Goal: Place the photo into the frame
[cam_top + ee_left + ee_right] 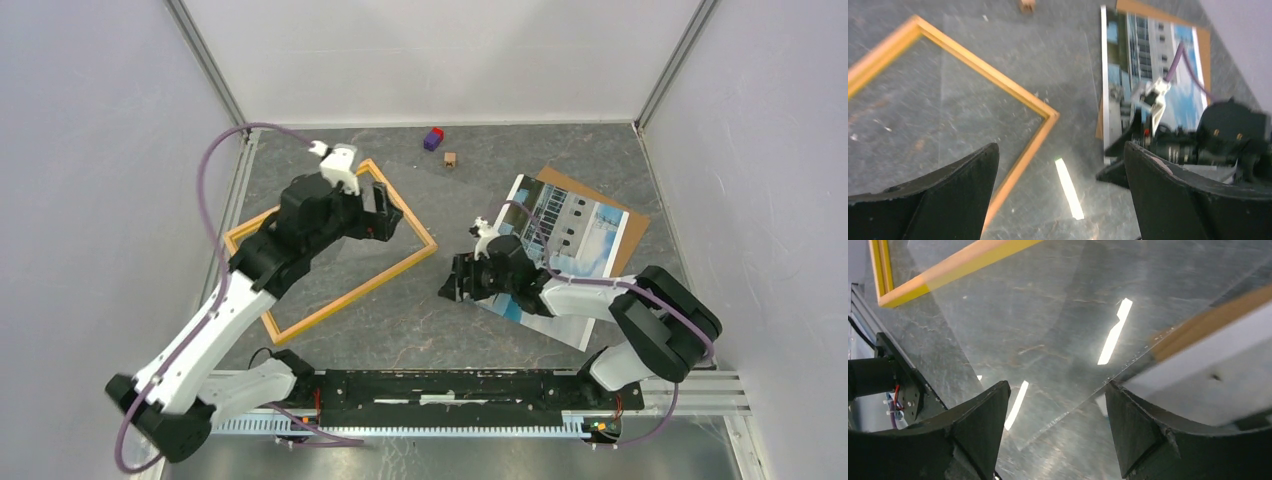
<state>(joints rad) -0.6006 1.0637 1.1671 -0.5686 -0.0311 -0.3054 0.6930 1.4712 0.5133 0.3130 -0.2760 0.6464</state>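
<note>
The orange-yellow wooden frame [357, 292] lies flat at the left, turned like a diamond. It also shows in the left wrist view [998, 75] and the right wrist view [973, 260]. The photo [575, 225] of white buildings and blue sky lies face up at the right on a brown backing board [632, 228]; it also shows in the left wrist view [1148, 65]. My left gripper [385, 215] [1060, 150] is open and empty above the frame's right corner. My right gripper [455, 280] [1058, 387] is open and empty, low at the photo's near-left corner [1208, 370].
A clear sheet [1058, 340] lies on the table between frame and photo, overlapping the frame's right part [1013, 55]. A purple and red block [433, 138] and a small wooden block [450, 159] sit at the back. Walls enclose the table on three sides.
</note>
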